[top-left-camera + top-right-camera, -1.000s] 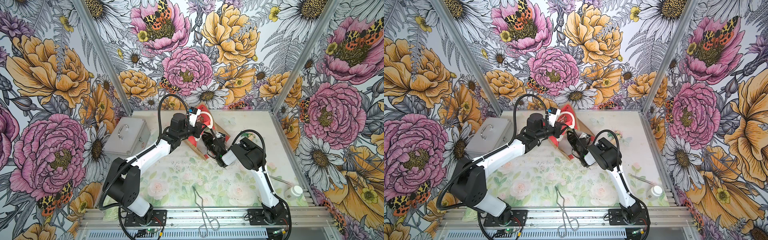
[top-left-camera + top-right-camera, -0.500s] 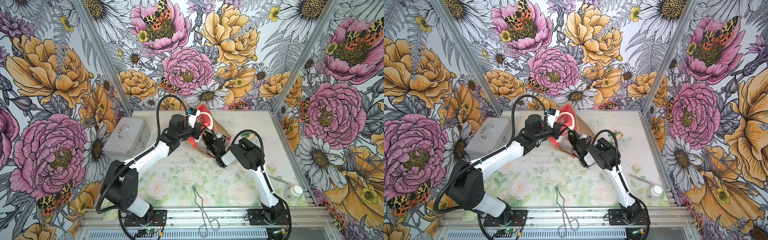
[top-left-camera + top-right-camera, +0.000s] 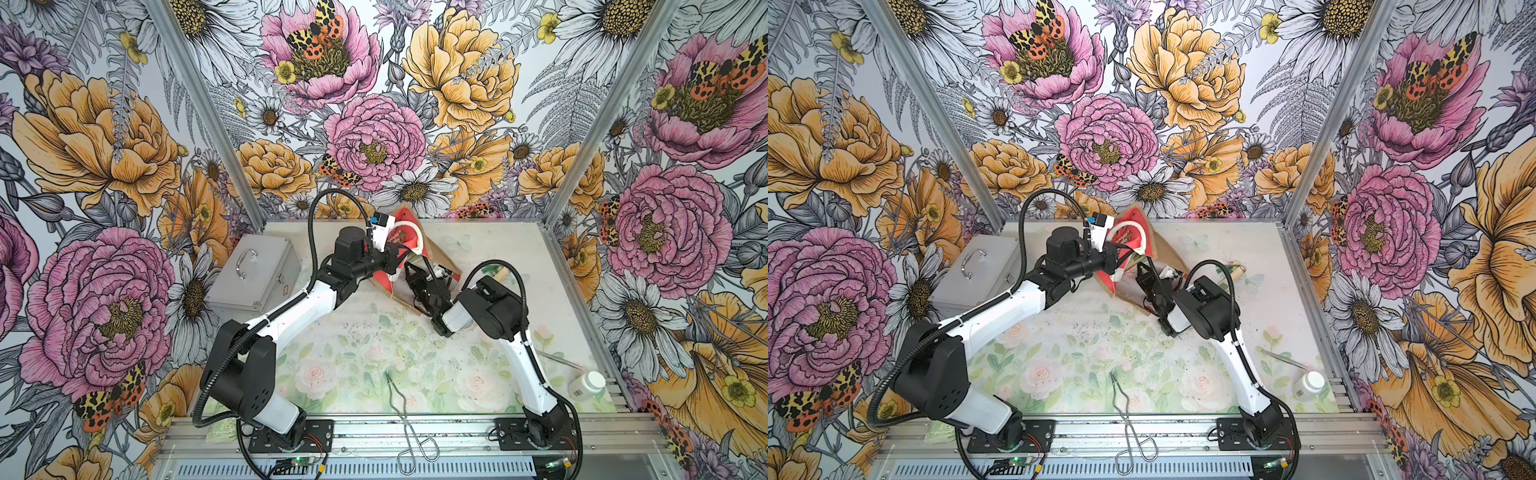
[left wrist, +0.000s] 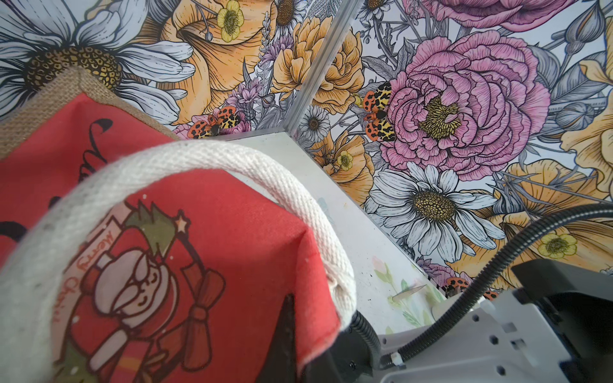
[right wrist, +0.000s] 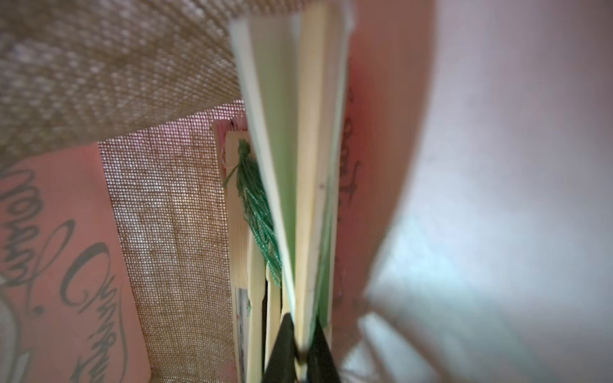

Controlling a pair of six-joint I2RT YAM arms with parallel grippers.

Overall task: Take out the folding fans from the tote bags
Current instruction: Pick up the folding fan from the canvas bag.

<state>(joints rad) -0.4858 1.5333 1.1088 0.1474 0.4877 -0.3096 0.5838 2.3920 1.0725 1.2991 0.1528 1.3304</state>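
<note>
Table: pale flower print on the table, inside a booth whose walls show big pink and orange flowers.
Left arm: the left arm reaches from the near left base to the tote bag at the back middle of the table. The left jaws are together on the bag's red panel beside the white rope handle. The bag stands tilted.
Right arm: the right arm bends in from the near right, with its wrist pointing into the bag's mouth. The right jaws are clamped on a pale slat of the green folding fan inside the bag.
Fans: two are clear inside the bag, the gripped one and one behind it with a green tassel. A pinkish edge lies further behind; I cannot tell what it is.
Bags: one.
Other things: one grey metal case at the left, one metal tongs at the near edge, one white bottle at the near right corner.
</note>
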